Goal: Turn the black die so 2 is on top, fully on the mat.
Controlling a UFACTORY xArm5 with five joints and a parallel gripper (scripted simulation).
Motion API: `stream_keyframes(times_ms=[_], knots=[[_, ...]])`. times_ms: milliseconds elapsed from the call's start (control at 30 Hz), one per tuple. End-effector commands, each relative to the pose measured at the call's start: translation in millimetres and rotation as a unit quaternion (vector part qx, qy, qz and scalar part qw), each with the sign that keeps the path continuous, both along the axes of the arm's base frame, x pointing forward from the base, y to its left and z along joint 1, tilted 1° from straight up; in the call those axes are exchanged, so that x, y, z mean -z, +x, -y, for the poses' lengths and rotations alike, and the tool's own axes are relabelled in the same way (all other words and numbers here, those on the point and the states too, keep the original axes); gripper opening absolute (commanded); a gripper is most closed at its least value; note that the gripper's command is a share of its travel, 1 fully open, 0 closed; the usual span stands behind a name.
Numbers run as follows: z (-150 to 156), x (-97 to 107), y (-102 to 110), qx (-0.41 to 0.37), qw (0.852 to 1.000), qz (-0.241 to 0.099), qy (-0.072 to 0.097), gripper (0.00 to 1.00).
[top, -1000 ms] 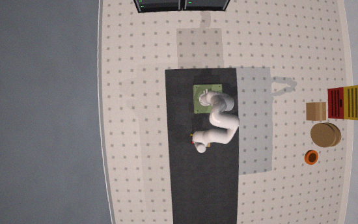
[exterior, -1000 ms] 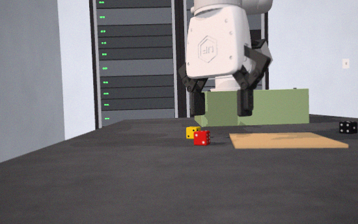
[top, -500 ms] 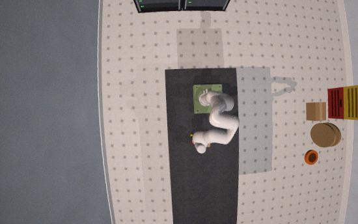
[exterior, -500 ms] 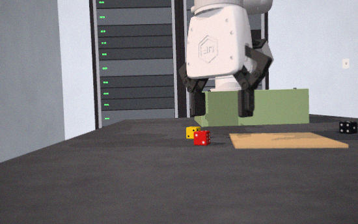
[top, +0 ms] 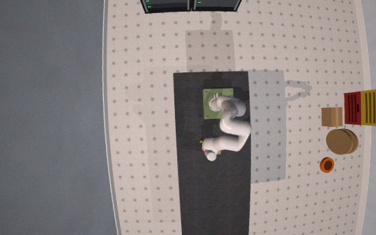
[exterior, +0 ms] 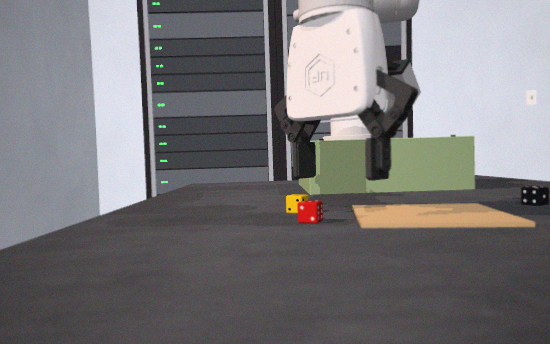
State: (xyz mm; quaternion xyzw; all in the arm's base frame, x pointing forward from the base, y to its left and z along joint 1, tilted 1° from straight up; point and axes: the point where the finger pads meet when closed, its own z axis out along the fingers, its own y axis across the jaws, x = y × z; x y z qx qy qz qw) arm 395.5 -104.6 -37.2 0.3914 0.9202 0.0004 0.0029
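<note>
In the side view the black die (exterior: 534, 195) lies on the dark table at the far right, off the tan mat (exterior: 440, 215) and behind its right end. A red die (exterior: 310, 211) and a yellow die (exterior: 294, 203) sit close together left of the mat. My gripper (exterior: 341, 169) hangs open and empty above the table, over the gap between the red die and the mat's left edge, far from the black die. In the top view the arm (top: 225, 134) covers most of this; only tiny bits of the yellow die (top: 201, 141) and the red die (top: 202, 149) show beside it.
The green base block (exterior: 395, 165) stands behind the mat. A server rack (exterior: 210, 95) stands at the back. On the floor at the right are a cardboard box (top: 331, 117), a round brown object (top: 341, 141), an orange bowl (top: 327, 164) and a red-yellow crate (top: 359, 108).
</note>
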Motion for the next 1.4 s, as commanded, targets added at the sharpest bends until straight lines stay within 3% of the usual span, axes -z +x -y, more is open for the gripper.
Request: stream_keyframes(times_ms=[0,633,933,1367], knots=[[0.3,-1.0,1.2,0.0,1.0,0.002,0.0,1.0],[-13.7,-0.9,-2.8,0.0,1.0,0.002,0.0,1.0],[-52.3,-0.9,-14.0,0.0,1.0,0.002,0.0,1.0],[-159.3,-0.9,-45.1,0.0,1.0,0.002,0.002,1.0]])
